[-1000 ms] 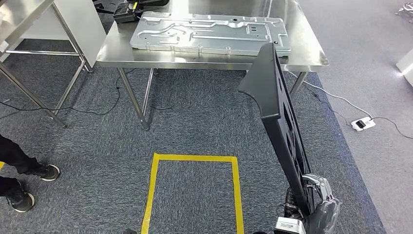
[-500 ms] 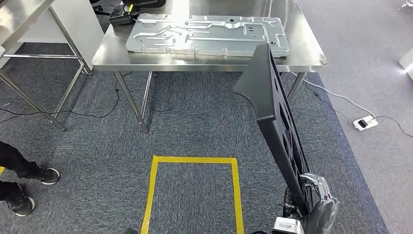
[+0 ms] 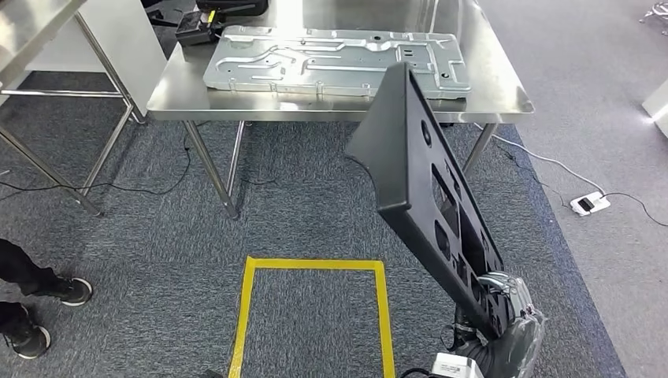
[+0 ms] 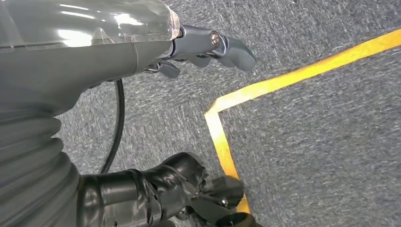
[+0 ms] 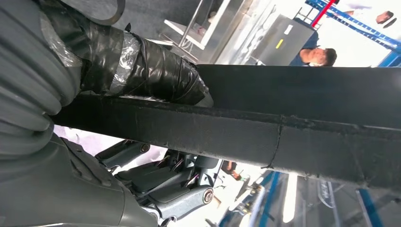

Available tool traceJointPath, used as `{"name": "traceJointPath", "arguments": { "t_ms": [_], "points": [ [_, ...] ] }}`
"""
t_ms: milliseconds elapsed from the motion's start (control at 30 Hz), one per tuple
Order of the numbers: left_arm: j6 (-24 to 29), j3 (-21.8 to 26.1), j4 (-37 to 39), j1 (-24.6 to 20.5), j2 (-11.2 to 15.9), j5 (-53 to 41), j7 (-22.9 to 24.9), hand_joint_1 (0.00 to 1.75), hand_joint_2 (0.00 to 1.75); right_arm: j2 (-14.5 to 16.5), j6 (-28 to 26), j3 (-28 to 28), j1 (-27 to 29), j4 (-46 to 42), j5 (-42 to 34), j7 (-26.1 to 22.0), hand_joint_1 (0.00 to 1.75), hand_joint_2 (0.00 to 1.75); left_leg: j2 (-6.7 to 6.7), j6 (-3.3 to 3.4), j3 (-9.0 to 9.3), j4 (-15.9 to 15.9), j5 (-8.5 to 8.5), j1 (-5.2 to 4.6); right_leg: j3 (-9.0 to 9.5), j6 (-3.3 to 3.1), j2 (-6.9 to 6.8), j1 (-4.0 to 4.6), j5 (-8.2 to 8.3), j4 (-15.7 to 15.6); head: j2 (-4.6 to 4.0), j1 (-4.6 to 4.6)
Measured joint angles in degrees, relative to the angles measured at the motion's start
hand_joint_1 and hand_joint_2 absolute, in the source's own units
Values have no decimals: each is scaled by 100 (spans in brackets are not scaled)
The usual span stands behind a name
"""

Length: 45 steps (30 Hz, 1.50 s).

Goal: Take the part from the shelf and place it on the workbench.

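A long black panel part (image 3: 429,197) with several cut-outs stands tilted above the carpet, its top end in front of the near edge of the steel workbench (image 3: 492,83). My right hand (image 3: 504,323) grips the part's lower end at the bottom right of the head view. In the right wrist view the taped thumb (image 5: 146,71) wraps over the part's dark edge (image 5: 307,137). My left hand (image 4: 118,61) hangs over the carpet with its fingers (image 4: 222,45) extended and nothing in it.
A large silver stamped plate (image 3: 331,55) covers much of the workbench, with a black device (image 3: 209,20) behind it. A yellow tape rectangle (image 3: 315,265) marks the carpet. A person's shoes (image 3: 47,307) stand at the left, and a power strip (image 3: 587,203) with its cable lies at the right.
The part has turned in my right hand, showing more of its broad face, and its top has swung left. The view has shifted slightly toward the workbench.
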Motion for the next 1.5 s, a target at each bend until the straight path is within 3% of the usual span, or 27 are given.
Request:
{"name": "traceJointPath", "arguments": {
  "t_ms": [67,133,167,200,267,333,433,533,633,667,700,733,800,867,967,1033,1067,1133,1167,1200,1233,1300,1333,1400,1500],
  "points": [
    [0,-1,0,-11,0,-3,-1,0,175,-20,0,2,-20,-23,22,-11,175,175,7,63,52,-44,0,19,-234,51,-9,-21,-249,492,-1,1],
    [0,-1,0,-17,1,-6,-1,0,175,-43,0,3,-30,-26,27,-19,175,175,10,93,79,-47,-30,15,-656,90,-10,-37,-515,1219,-1,0],
    [-1,-1,0,-14,1,-9,-1,0,175,-53,0,3,-29,-25,32,-19,175,175,10,95,97,-46,-49,13,-810,102,-10,-45,-529,1437,0,-1],
    [-3,-1,0,-12,2,-14,-1,0,175,-63,0,3,-30,-24,45,-20,175,175,7,91,124,-46,-71,13,-870,106,-11,-50,-426,1453,0,-1],
    [-11,-4,0,-9,2,-33,-1,0,175,-79,0,3,-39,-31,91,-25,175,175,-1,65,205,-46,-128,15,-677,86,-18,-55,35,881,0,0],
    [-20,-14,0,-15,2,-53,0,0,175,-97,0,3,-60,-48,148,-27,175,175,-4,14,260,-43,-189,0,-392,42,-29,-31,325,221,0,0],
    [-29,-44,0,-25,2,-69,2,0,175,-112,0,4,-88,-73,223,-18,175,175,5,-75,290,-69,-229,-17,-300,-33,-22,8,316,-21,0,-3],
    [-43,-69,0,-34,2,-96,3,0,175,-118,0,4,-112,-88,275,3,175,175,8,-147,255,122,-379,-9,-213,-140,-24,-34,310,-108,-2,-4],
    [-60,-85,0,-26,3,-113,5,0,175,-130,0,6,-176,-104,339,32,175,175,3,-181,-281,1153,-812,0,-147,-231,-35,-26,266,-127,-1,-5],
    [-65,-87,0,-18,3,-117,8,0,175,-136,0,7,-192,-104,362,41,175,175,4,-188,-466,1437,-865,1,-130,-243,-31,-19,245,-122,-1,-5],
    [-69,-87,0,-12,4,-120,11,0,175,-142,0,7,-203,-104,384,48,175,175,4,-191,-567,1536,-809,2,-106,-246,-24,-14,221,-118,-1,-5],
    [-74,-89,0,-9,4,-122,13,0,175,-148,0,7,-211,-104,407,51,175,175,5,-185,-559,1405,-635,2,-71,-241,-14,-12,194,-113,-1,-6],
    [-78,-90,0,-8,7,-130,15,0,175,-156,0,7,-233,-106,452,56,175,175,1,-144,-304,706,-158,-2,5,-213,-1,-7,125,-106,0,-4],
    [-82,-95,0,-14,13,-137,17,0,175,-161,0,8,-262,-115,481,66,175,175,-4,-92,-82,155,57,-24,32,-160,5,10,69,-87,0,-3],
    [-87,-101,0,-21,17,-140,20,0,175,-173,0,10,-285,-124,507,79,175,175,-11,-32,-37,32,33,-34,34,-74,3,17,34,-93,0,-5],
    [-87,-101,0,-20,17,-139,20,0,175,-186,-1,11,-297,-137,515,84,175,175,-12,22,14,-28,36,-5,-19,-6,-6,8,-71,69,0,-3],
    [-87,-101,0,-24,17,-139,19,0,175,-194,-1,11,-304,-145,516,86,175,175,-9,51,44,-53,33,10,-132,28,-9,-1,-195,306,0,-3],
    [-88,-101,0,-30,17,-140,16,0,175,-212,-1,11,-309,-153,517,100,175,175,-2,90,78,-61,2,10,-538,82,-13,-26,-496,1032,0,-2],
    [-90,-101,0,-28,17,-140,15,0,175,-223,-1,11,-307,-153,517,112,175,175,-1,95,96,-60,-18,10,-743,103,-13,-40,-571,1353,0,-2],
    [-92,-101,0,-24,17,-141,15,0,175,-234,-1,11,-306,-152,517,124,175,175,-3,92,122,-60,-41,12,-872,119,-15,-56,-533,1505,0,-3],
    [-95,-101,0,-21,17,-142,15,0,175,-244,-1,11,-308,-152,516,133,175,175,-8,83,156,-59,-70,15,-892,131,-17,-72,-376,1435,0,-2],
    [-100,-101,0,-18,16,-142,13,0,175,-260,-1,11,-314,-152,514,140,175,175,-19,43,242,-58,-142,23,-648,130,-30,-98,108,761,0,-1],
    [-102,-101,0,-22,15,-142,10,0,175,-266,-1,11,-321,-150,510,143,175,175,-24,11,271,-52,-180,17,-494,118,-39,-90,265,404,0,0],
    [-103,-101,0,-29,15,-140,7,0,175,-274,0,12,-337,-149,501,152,175,175,-26,-58,290,-55,-228,4,-327,58,-42,-60,336,39,-1,-2],
    [-103,-102,0,-37,16,-141,2,0,175,-283,0,15,-350,-149,489,181,175,175,-13,-150,341,-70,-279,3,-266,-63,-19,-52,287,-33,-1,-5]
  ]
}}
